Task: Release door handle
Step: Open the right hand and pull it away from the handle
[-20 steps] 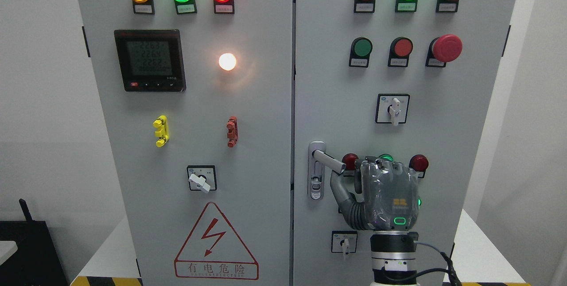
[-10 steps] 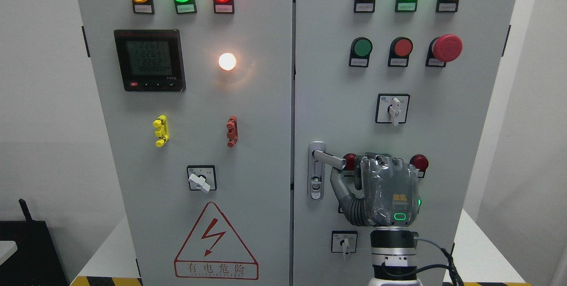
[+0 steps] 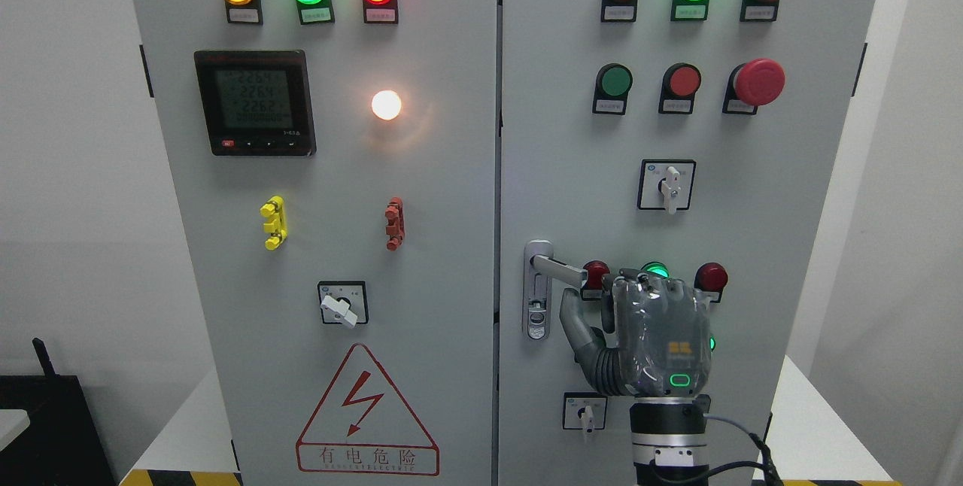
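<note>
Our right hand [image 3: 653,335] is rising from the bottom edge, right of centre, its back facing us — whether the fingers are gripping the door handle [image 3: 557,270] we cannot tell. That silver lever is jutting rightward from its plate on the right cabinet door [image 3: 572,170], lower centre.

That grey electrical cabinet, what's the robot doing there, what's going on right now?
The robot's right hand is raised in front of the right door of the cabinet, right beside the silver door handle. The handle's lever sticks out sideways toward the hand, and the thumb sits just below its end. The back of the hand hides the fingers, so whether they are around the lever cannot be seen. Both doors look shut, and several indicator lamps are lit. The left hand is out of view.
</note>
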Available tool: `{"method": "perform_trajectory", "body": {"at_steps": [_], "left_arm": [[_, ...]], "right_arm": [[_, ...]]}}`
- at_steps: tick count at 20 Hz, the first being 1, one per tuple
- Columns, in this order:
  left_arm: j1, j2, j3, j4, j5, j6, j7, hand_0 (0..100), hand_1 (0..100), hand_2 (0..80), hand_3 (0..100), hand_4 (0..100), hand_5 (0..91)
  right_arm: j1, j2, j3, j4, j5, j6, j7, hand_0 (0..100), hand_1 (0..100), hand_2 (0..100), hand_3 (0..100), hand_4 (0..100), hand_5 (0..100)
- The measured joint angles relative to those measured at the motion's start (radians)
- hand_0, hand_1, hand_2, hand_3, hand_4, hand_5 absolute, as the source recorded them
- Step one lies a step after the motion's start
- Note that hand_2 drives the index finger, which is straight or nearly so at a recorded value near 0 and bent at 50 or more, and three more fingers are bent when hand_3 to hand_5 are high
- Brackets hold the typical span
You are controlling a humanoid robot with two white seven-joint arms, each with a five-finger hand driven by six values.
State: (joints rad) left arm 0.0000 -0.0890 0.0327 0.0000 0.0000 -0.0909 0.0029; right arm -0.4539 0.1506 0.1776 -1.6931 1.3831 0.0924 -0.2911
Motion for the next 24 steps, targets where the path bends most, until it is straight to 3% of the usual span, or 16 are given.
{"method": "perform_trajectory", "body": {"at_steps": [2,3,6,11,14,24], "left_arm": [[0.000,0.000,0.000,0.000,0.000,0.000,0.000,12,39,0.0,0,0,0.0],[0.000,0.000,0.001,0.000,0.000,0.000,0.000,12,39,0.0,0,0,0.0],[0.000,0.000,0.001,0.000,0.000,0.000,0.000,12,39,0.0,0,0,0.0],[0.000,0.000,0.001,0.000,0.000,0.000,0.000,12,39,0.0,0,0,0.0],[0.000,0.000,0.002,0.000,0.000,0.000,0.000,12,39,0.0,0,0,0.0],[0.000,0.000,0.000,0.000,0.000,0.000,0.000,12,39,0.0,0,0,0.0]], "right_arm": [[0.029,-0.001,-0.004,-0.016,0.000,-0.018,-0.015,57,37,70,100,82,82],[0.044,-0.002,-0.008,-0.027,0.000,-0.023,-0.022,57,36,63,90,74,75],[0.089,-0.003,-0.029,-0.064,-0.001,-0.066,-0.030,58,30,43,52,41,39],[0.143,-0.003,-0.081,-0.120,-0.025,-0.170,-0.032,56,22,14,13,8,6],[0.159,-0.003,-0.104,-0.143,-0.052,-0.192,-0.032,56,15,6,5,1,0],[0.181,-0.005,-0.184,-0.179,-0.107,-0.316,-0.022,52,11,4,3,0,0]]}}
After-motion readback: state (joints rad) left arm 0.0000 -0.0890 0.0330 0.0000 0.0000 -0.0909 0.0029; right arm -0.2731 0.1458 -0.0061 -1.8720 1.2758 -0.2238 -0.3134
